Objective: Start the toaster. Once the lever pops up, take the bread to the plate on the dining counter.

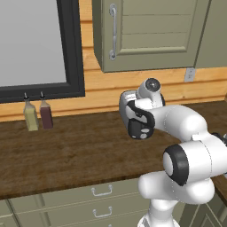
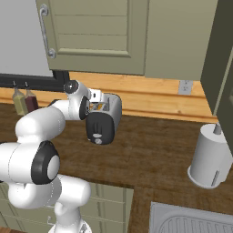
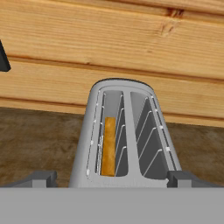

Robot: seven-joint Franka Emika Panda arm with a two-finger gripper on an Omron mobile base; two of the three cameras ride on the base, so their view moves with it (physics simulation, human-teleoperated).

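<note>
Though end effector (image 3: 112,178) agape, toaster (image 3: 124,135) between.

There is no text, number or brand that can be read in any view. The two bottles (image 1: 37,115) at the left of the frame and the toaster (image 2: 104,119) have no readable label.
</note>
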